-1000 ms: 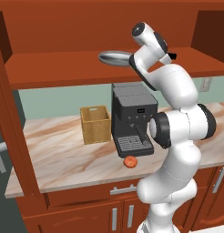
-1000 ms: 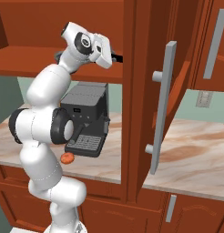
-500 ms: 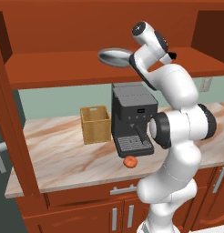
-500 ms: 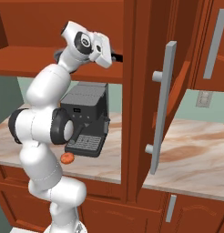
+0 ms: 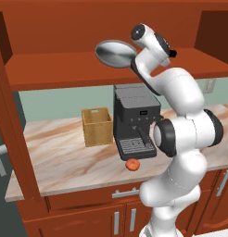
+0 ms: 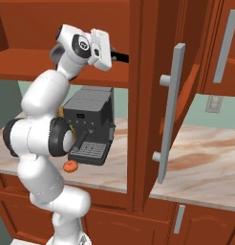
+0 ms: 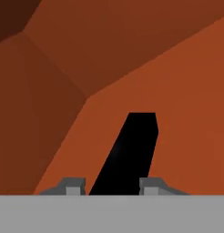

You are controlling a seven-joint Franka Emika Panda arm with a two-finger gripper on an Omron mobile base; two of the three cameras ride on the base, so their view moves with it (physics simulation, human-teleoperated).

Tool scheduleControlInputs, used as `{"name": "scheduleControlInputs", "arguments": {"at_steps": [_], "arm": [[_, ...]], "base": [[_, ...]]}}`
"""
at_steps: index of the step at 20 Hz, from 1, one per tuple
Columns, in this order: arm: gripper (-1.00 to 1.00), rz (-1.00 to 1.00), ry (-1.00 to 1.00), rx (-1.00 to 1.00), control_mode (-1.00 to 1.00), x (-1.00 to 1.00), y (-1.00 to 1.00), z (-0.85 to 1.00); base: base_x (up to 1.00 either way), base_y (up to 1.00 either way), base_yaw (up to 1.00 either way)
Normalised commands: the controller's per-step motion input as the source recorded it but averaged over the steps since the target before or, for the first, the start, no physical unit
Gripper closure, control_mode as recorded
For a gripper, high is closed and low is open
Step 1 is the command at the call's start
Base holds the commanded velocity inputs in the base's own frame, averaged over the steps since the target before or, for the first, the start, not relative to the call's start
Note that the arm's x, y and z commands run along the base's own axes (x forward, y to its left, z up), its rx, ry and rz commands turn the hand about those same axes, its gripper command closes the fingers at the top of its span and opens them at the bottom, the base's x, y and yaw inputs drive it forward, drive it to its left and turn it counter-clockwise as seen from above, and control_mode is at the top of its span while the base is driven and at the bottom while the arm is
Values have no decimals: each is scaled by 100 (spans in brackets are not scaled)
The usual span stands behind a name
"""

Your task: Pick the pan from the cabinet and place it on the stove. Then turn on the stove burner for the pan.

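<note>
I am working from the left side across, and in the left base view the pan (image 5: 115, 53) is being lifted off the cabinet's shelf (image 5: 65, 69), at about eleven o'clock from the coffee machine (image 5: 134, 118) below it, its round silver face tilted up toward the camera. On the counter (image 5: 60, 159) under it I am seeing a small wicker basket (image 5: 97, 126) at nine o'clock of the machine and a small orange-red fruit (image 5: 132, 164) at six o'clock of it; neither is touching the machine. I am judging that the arm is reaching high because the pan lives on that shelf, and that it has hold of the handle since the bowl is too wide to span. In the right base view the pan's bowl is blocked by the wrist, but the dark handle (image 6: 120, 57) is poking out at three o'clock of the hand, just before the open cabinet door (image 6: 162, 110) with its long silver bar (image 6: 169, 112). The hand view is giving me what neither base camera can: the gripper (image 7: 113, 185) is straddling the handle, which is running up toward twelve o'clock between the two fingertips (image 7: 73, 185), over the red-brown shelf floor. The fingers are drawn in narrow, one on each side of the handle, and they are pinching it. The stove is somewhere off these pictures, so carrying the pan there is only just begun.
</note>
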Motion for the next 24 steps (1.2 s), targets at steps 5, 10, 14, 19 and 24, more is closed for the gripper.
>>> {"name": "scheduleControlInputs", "arguments": {"at_steps": [5,10,14,19,24], "arm": [[100,0,-22,0,-100,-18,15,0],[100,-1,-16,0,-100,-45,9,0],[100,-1,-13,0,-100,-66,2,0],[100,0,-14,1,-100,-68,0,0],[100,-1,-11,0,-100,-68,0,12]], "base": [[0,0,0],[0,0,0],[0,0,0],[0,0,0],[0,0,0]]}}
